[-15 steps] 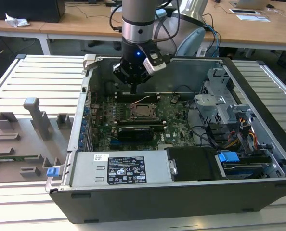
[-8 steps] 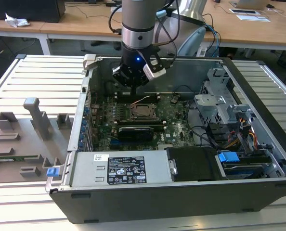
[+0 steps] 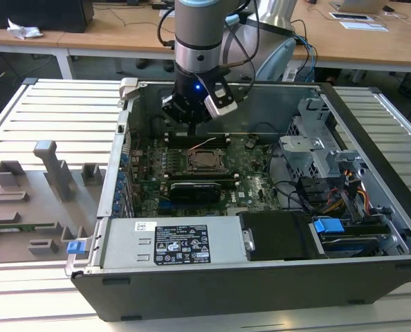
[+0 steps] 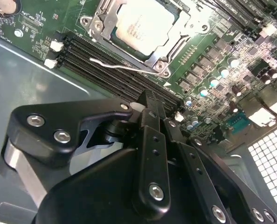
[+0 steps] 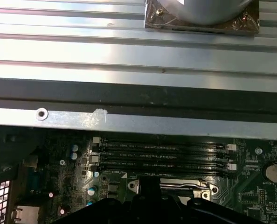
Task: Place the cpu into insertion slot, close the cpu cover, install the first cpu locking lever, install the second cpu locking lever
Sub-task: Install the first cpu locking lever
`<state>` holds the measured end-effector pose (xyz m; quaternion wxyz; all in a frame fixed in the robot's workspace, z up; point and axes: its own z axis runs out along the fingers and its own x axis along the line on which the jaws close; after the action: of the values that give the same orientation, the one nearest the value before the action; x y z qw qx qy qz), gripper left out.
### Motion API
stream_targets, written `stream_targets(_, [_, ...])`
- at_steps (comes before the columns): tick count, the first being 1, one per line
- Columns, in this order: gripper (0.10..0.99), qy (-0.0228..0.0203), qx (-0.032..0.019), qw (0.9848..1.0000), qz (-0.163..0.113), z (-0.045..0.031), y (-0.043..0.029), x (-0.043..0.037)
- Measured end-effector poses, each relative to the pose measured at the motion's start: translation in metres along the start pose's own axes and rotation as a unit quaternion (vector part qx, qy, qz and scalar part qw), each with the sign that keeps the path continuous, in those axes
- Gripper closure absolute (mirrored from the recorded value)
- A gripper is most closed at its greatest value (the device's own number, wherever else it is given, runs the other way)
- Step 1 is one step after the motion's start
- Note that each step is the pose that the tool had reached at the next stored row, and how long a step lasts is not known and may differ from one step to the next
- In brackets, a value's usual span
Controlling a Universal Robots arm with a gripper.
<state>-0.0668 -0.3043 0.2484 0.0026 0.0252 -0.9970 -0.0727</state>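
The cpu (image 4: 141, 25), a flat square with a matte silvery-grey top, sits in the insertion slot (image 4: 172, 35), whose dark rim shows as a thin band at the chip's edge. The cpu cover (image 4: 100, 23), a thin stamped frame of bright metal, lies flat around the chip with its window over the grey top. A slim wire lever (image 4: 122, 66) of bent silvery rod lies slanted across the long black memory slots (image 4: 106, 60), near the socket's corner. The gripper (image 4: 152, 100), made of matte black links studded with round screw heads, hangs above those slots just beside the socket; the pincer is shut on nothing. The green circuit board (image 4: 36, 23) is crowded with small shiny capacitors. In the exterior view the board lies inside an open dark-grey metal computer case (image 3: 261, 283), with a silver labelled box (image 3: 171, 242) along the near side. The case rests on a ribbed table (image 3: 53, 104) of pale aluminium slats, with a grey moulded fixture plate (image 3: 32, 200) at the exterior view's left and wooden desks (image 3: 122, 31) behind.
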Motion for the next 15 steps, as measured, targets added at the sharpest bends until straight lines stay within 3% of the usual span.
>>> stream_targets(3, [0.980,0.0000,-0.0001,1.0000,0.000,0.0045,-0.0010,0.0002])
stream_targets(7, [0.980,0.0001,0.0000,1.0000,0.000,0.0195,-0.0036,-0.0004])
stream_targets(15, [0.980,0.0001,0.0004,1.0000,0.000,0.0296,-0.0017,-0.0110])
